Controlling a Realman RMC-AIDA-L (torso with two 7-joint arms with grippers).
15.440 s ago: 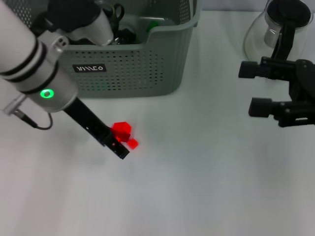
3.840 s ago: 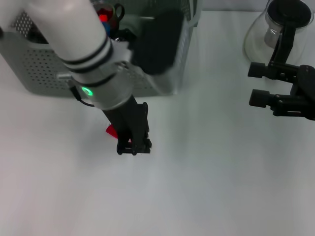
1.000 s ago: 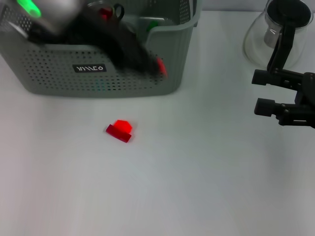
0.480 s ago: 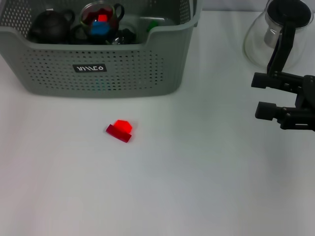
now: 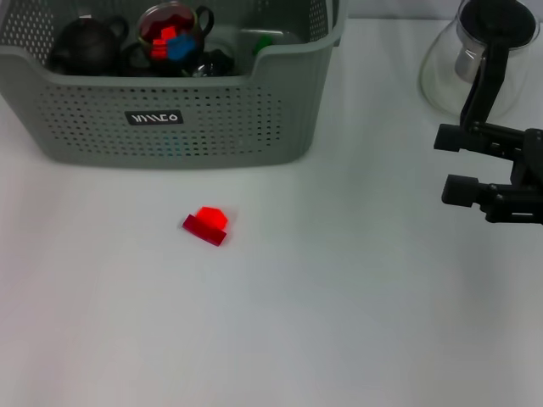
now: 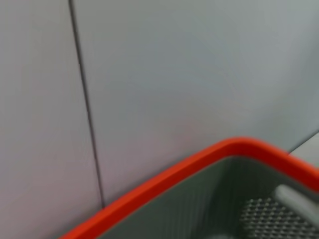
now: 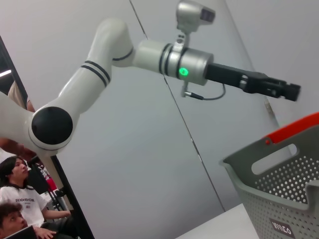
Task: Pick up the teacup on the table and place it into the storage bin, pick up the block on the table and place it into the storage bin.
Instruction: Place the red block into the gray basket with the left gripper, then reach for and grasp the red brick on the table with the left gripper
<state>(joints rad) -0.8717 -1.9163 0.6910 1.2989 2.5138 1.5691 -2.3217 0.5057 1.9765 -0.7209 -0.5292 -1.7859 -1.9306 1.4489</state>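
One small red faceted block [image 5: 206,225] lies on the white table [image 5: 339,322] before the grey-green perforated storage bin [image 5: 212,119], so bring your raised, half-open left gripper [image 7: 291,91] down; the right gripper [image 5: 458,165] idles, spread.

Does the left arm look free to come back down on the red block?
Probably yes: the block lies alone on open table in front of the bin, and the left gripper is raised over by the bin.
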